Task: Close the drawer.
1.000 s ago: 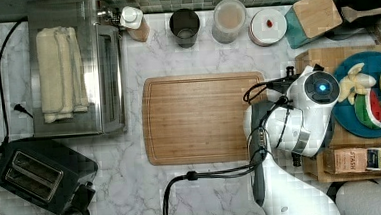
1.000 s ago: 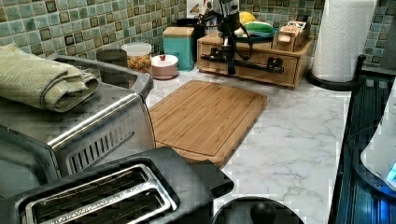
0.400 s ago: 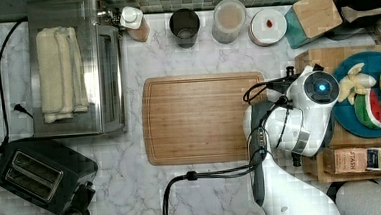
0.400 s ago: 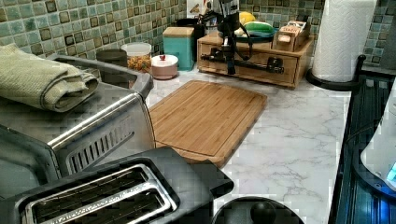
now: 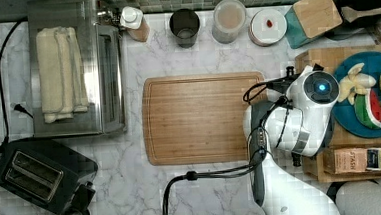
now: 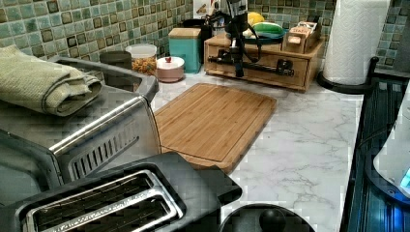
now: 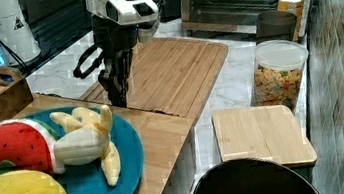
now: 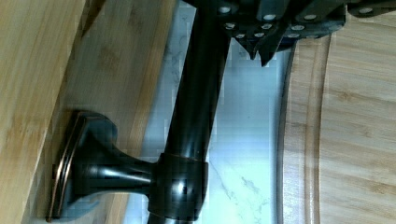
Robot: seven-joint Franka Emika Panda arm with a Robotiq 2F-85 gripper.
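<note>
The drawer (image 6: 263, 58) is a light-wood front in a low wooden box under a plate of toy fruit, and in the left view it looks flush with the box. Its black bar handle (image 6: 265, 68) runs across the front. My gripper (image 6: 238, 71) hangs straight down at the handle's left part in the left view. In the wrist view the handle (image 8: 196, 93) and one of its mounts stand off the drawer front (image 8: 28, 93). My gripper (image 8: 264, 46) sits shut just beside the bar, on the cutting board's side. In the right view my gripper (image 7: 118, 91) hangs at the box's front edge.
A wooden cutting board (image 5: 204, 117) lies on the marble counter right in front of the drawer. Jars and a teal canister (image 5: 310, 17) line the tiled wall. A toaster oven (image 5: 76, 69) and a black toaster (image 5: 37, 174) stand at the top view's left. A paper towel roll (image 6: 355, 41) is beside the box.
</note>
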